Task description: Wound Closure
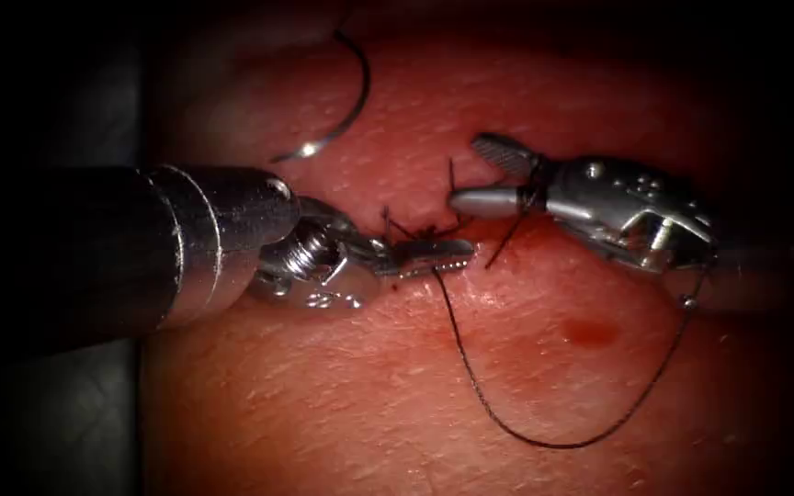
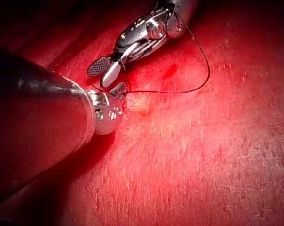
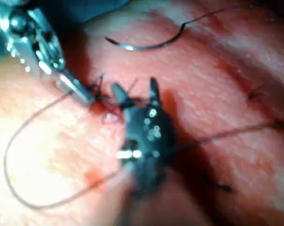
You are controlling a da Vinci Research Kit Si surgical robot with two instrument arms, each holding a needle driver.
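Observation:
The curved needle [image 1: 353, 103] lies free on the tissue [image 1: 342, 386], behind the cut and a little to its left, held by neither tool; it also appears in the right wrist view [image 3: 146, 45]. My left tool [image 1: 466, 255] is shut on the thread right at the stitch [image 1: 415, 230] in the cut. From there the thread [image 1: 544, 443] runs in a wide slack loop toward the right tool's wrist. My right tool [image 1: 466, 173] stands open just right of the stitch, a turn of thread wound round its jaws near the hinge. It holds nothing between them.
Short dark thread ends stick up at the stitch [image 1: 388, 220]. A small spot of red fluid [image 1: 590, 331] lies right of the cut, inside the thread loop. Another stitch [image 3: 252, 94] shows in the right wrist view. A dark surface [image 1: 66, 422] borders the tissue's left edge.

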